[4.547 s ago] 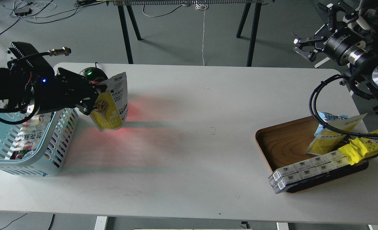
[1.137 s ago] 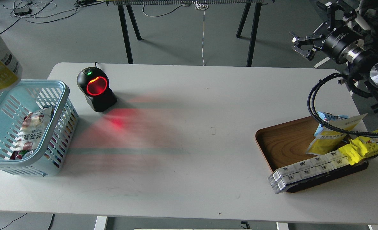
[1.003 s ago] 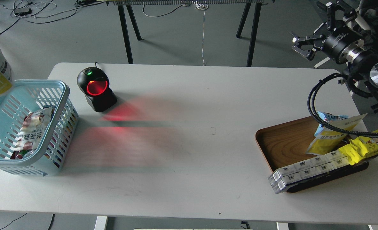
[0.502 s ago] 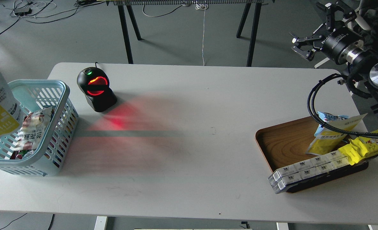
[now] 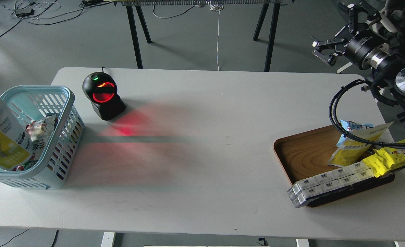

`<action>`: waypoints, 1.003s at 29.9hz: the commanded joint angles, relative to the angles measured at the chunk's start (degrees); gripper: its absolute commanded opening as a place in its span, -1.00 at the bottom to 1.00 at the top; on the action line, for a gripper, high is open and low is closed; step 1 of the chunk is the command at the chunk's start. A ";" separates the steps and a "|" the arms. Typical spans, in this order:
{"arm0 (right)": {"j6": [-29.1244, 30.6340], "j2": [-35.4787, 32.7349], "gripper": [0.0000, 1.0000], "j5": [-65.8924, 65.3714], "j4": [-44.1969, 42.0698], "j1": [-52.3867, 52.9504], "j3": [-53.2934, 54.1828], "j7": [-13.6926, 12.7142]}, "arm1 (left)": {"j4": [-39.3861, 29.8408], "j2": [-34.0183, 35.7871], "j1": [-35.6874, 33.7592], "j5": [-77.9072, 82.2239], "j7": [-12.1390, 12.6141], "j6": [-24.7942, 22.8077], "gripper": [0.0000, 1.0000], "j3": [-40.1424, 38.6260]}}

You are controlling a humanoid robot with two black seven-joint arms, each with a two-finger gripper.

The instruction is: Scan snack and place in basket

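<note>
The snack (image 5: 2, 140), a flat yellow pouch with a round picture of beige balls and a white panel of black print too small to read, lies tilted inside the basket (image 5: 63, 103), a light-blue slotted plastic one with a thick rounded rim, at the counter's (image 5: 202, 154) left end. Beside it sits a crinkled packet (image 5: 39, 128) with what looks like Korean lettering. The right gripper (image 5: 338, 39) is raised off the counter's far right corner, fingers spread wide, holding nothing. The left arm is out of sight.
</note>
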 commanded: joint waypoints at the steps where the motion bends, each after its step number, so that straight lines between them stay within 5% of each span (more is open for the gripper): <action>1: 0.00 0.08 0.97 -0.01 0.00 -0.16 0.00 -0.01 | -0.01 0.18 -0.87 -2.89 -0.01 -0.45 0.99 -1.25; 9: -0.09 1.22 0.97 0.08 0.00 0.19 0.00 -0.01 | -0.27 -1.30 -1.84 -12.63 0.43 -0.80 0.99 -16.87; 14: -0.09 1.22 0.97 0.08 1.14 0.19 0.26 -0.01 | 0.69 -8.50 -1.84 -28.09 0.87 -1.94 0.99 -26.64; 21: -3.16 1.13 0.97 0.08 3.69 1.15 0.53 -0.01 | 3.24 -28.17 -2.72 -48.84 6.84 -1.68 0.99 -35.00; 27: -6.76 -4.13 0.97 0.08 17.12 -3.41 0.96 0.08 | 12.18 -44.17 -2.37 -67.80 7.29 -2.90 0.99 -38.51; 30: -7.74 -5.02 0.97 -0.01 17.76 -3.94 1.14 0.08 | 17.73 -49.64 -1.93 -79.15 7.38 -8.08 0.99 -38.96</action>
